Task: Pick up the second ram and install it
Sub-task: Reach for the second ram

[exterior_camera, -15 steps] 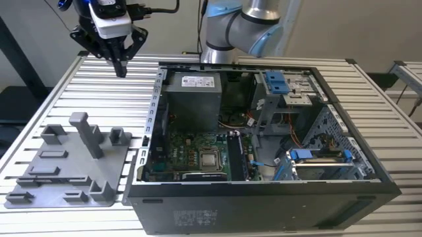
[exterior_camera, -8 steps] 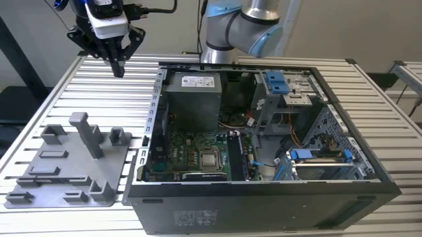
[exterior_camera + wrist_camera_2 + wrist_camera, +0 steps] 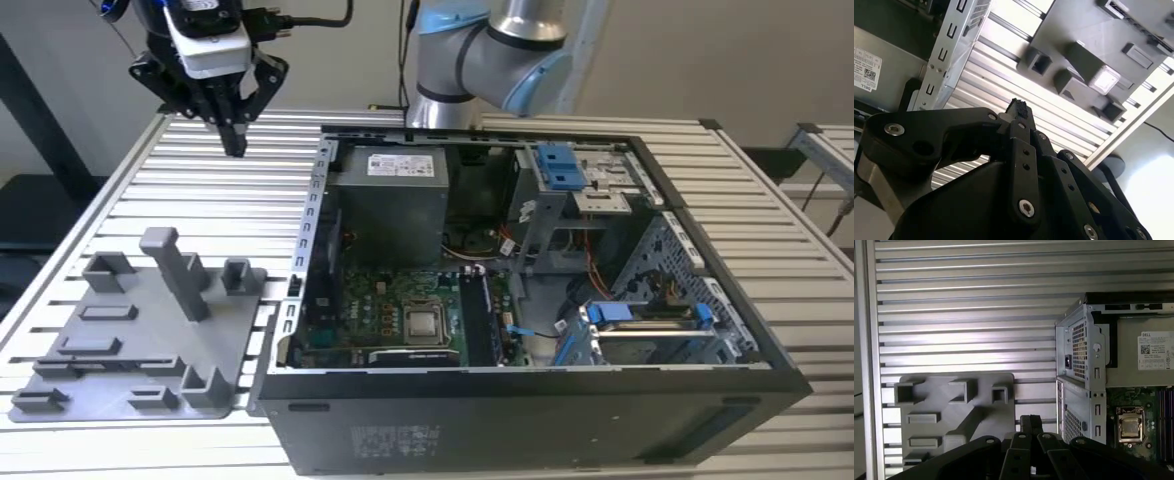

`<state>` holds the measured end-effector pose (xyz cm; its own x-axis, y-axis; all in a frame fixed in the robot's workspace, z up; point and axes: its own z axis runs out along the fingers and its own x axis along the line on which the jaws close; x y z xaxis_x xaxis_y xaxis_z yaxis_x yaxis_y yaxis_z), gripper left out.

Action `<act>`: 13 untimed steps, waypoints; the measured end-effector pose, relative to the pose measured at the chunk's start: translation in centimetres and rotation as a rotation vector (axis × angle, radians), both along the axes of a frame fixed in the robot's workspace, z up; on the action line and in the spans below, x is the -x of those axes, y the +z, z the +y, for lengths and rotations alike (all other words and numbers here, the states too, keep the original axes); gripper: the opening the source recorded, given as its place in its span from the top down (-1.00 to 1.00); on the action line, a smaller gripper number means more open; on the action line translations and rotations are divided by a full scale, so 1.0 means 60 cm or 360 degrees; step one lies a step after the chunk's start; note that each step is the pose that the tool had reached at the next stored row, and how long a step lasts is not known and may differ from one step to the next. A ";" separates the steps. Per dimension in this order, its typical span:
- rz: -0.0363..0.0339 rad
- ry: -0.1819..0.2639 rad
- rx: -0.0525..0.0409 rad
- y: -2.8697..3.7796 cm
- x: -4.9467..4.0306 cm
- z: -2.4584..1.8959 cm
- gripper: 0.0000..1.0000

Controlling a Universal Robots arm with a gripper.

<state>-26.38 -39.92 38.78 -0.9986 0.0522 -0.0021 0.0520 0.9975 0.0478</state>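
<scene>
My gripper (image 3: 235, 143) hangs shut with nothing between its fingers, high above the slatted table (image 3: 107, 200) at the exterior view's left, outside the open computer case (image 3: 534, 400). Both wrist views show the black fingertips (image 3: 1018, 106) (image 3: 1030, 421) pressed together. Inside the case, a long dark strip (image 3: 477, 315) stands in the memory slots beside the processor (image 3: 424, 322). I cannot tell whether it is the second ram. The grey parts holder (image 3: 134, 340) (image 3: 954, 405) lies on the table below the gripper, and I see a memory stick in its pockets.
A tall grey post (image 3: 174, 270) rises from the holder. The case holds a grey power supply (image 3: 390, 190) and blue drive clips (image 3: 563, 165) (image 3: 647, 313). The arm's base (image 3: 461, 60) stands behind the case. Bare slats lie between the holder and the case wall (image 3: 310, 250).
</scene>
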 end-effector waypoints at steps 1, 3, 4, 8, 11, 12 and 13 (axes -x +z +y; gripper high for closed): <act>0.0000 0.0000 0.0000 0.000 0.001 0.0000 0.79; 0.0000 0.0000 0.0000 0.000 0.004 0.0000 0.79; 0.0000 0.0000 0.0000 0.000 0.005 0.0000 0.79; 0.0001 0.0001 0.0000 0.000 0.010 0.0000 0.79; 0.0001 0.0001 0.0000 -0.001 0.013 0.0000 0.79; 0.0002 0.0001 0.0000 -0.001 0.015 0.0000 0.79; 0.0002 0.0001 0.0000 -0.001 0.016 0.0000 0.79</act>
